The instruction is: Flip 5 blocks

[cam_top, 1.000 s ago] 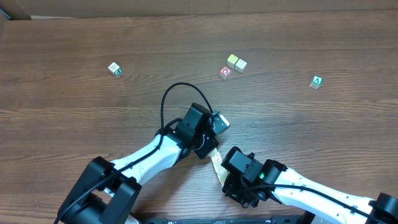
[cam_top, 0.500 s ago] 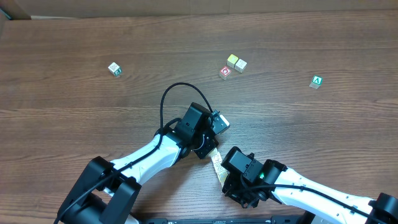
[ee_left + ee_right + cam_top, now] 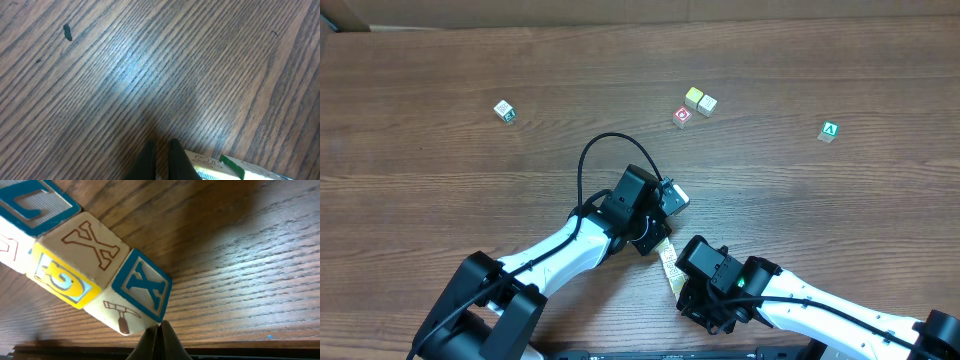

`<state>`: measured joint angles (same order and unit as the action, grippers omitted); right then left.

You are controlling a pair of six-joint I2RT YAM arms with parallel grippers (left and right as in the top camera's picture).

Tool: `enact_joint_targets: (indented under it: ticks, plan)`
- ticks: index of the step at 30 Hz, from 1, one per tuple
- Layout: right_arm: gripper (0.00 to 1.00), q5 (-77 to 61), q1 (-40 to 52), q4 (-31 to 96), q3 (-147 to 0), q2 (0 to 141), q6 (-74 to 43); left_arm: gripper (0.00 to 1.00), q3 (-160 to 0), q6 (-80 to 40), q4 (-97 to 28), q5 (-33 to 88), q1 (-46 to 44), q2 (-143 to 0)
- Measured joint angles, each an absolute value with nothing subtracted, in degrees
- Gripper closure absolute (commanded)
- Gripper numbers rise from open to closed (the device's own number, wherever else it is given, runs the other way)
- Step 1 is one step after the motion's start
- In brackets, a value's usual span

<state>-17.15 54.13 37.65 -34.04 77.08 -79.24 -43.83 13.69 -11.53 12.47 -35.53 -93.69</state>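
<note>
Apparently a flip is being lined up: left tool [image 3: 161, 146] and right tool [image 3: 157, 329] are both closed, empty, flanking the row of blocks [image 3: 95, 265] on the worktop [image 3: 470, 220]. Next, the right tool probably must nudge the end one over.

A dark brown wood-grain counter [image 3: 440, 180] is filling the overhead view, its grain running side to side. A paler tan strip [image 3: 620, 10] is showing beyond its far edge. In the left wrist view, a soft patch of glare [image 3: 130, 70] is shining off the wood, near a small dark speck [image 3: 67, 31].
</note>
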Motion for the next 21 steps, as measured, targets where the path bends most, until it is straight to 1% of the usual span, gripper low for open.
enact_joint_targets:
  ticks: [21]
  plan:
    - [0.96, -19.55, 54.15, 35.20, -34.04, 80.75, -78.17, 0.96, -43.83, 13.69, -11.51, 12.38, -35.46, -93.69]
